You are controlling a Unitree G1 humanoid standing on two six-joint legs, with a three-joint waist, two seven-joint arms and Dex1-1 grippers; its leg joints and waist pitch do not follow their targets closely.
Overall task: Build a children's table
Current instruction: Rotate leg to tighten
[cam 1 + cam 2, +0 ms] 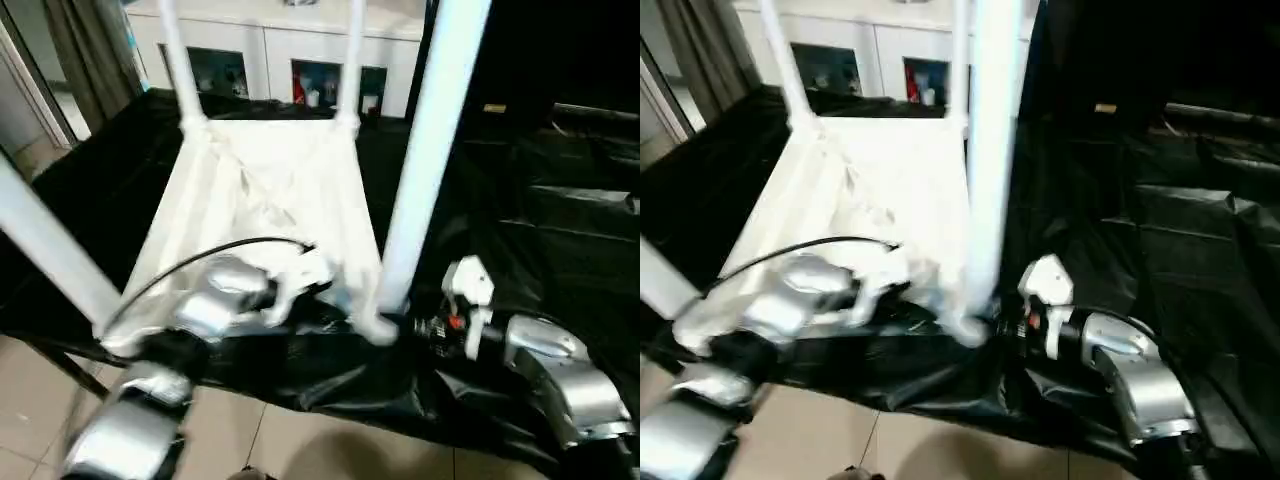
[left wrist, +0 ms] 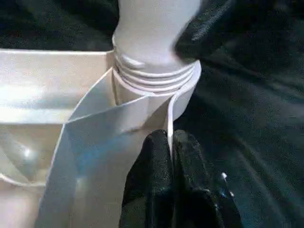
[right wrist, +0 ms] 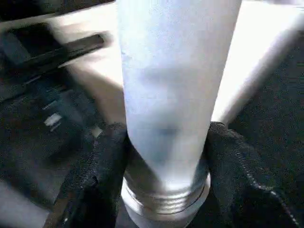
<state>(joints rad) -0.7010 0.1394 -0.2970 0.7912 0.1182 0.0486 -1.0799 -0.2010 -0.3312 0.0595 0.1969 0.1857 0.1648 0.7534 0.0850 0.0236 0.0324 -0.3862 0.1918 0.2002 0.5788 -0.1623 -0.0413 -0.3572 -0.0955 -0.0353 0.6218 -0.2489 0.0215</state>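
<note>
The children's table (image 1: 265,200) lies upside down on the black sheet (image 1: 560,230), so its sockets face up. The right gripper (image 3: 166,156) clasps the near-right leg (image 1: 425,160), probably to screw it in; the left gripper (image 2: 170,156), pressed together, pinches the rim (image 2: 168,118) to steady it.

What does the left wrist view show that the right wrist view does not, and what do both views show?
Left wrist view alone: the left hand's grip on a thin white rib of the white plastic square table top, beside its rounded corner socket.

Right wrist view alone: both black fingers of the right hand, on either side of the leg's lower end.

Both: the long round white plastic leg, its threaded end exposed, and black sheeting underneath.
</note>
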